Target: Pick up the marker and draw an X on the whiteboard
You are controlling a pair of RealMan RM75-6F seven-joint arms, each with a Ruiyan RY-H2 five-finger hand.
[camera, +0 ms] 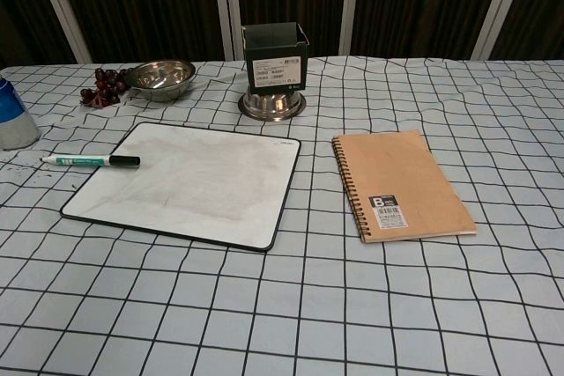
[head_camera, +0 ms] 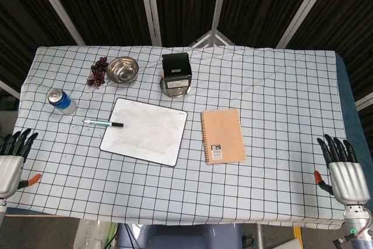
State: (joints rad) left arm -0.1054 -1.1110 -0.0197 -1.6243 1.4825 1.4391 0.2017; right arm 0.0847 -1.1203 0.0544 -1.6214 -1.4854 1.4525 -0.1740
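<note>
From the head view, both hands are parked way out at the near corners of the table. The left hand (head_camera: pixel 13 158) sits at the left edge with its dark fingers stretched out flat and holding nothing. Same deal with the right hand (head_camera: pixel 344 170) on the right edge: fingers spread, nothing in it. Both are well apart from everything on the checked tablecloth (head_camera: pixel 280 86).

The marker (head_camera: pixel 102 123) lies across the left edge of the whiteboard (head_camera: pixel 145 130), black cap end resting on the board and the white-and-green body sticking out to the left over the cloth. The board looks smudgy but has no clear drawing on it. Just right of it is a tan spiral notebook (head_camera: pixel 222 135). Further back there's a blue can (head_camera: pixel 60 101) off to the left, a bunch of dark grapes (head_camera: pixel 98 72) touching or just beside a steel bowl (head_camera: pixel 123 69), and a black box (head_camera: pixel 177 68) sitting on a second steel dish.

Chest view: neither hand shows up here at all. The marker (camera: pixel 91 160) is lying flat on its side, cap on the whiteboard (camera: pixel 189 184) near its left corner, rest of it hanging off onto the cloth. Notebook (camera: pixel 404 184) is to the right of the board, not touching it. The black box (camera: pixel 274 61) stands behind the board, with the bowl (camera: pixel 159 76) and grapes (camera: pixel 101 85) back left, and the can (camera: pixel 15 116) cut off by the left edge.
</note>
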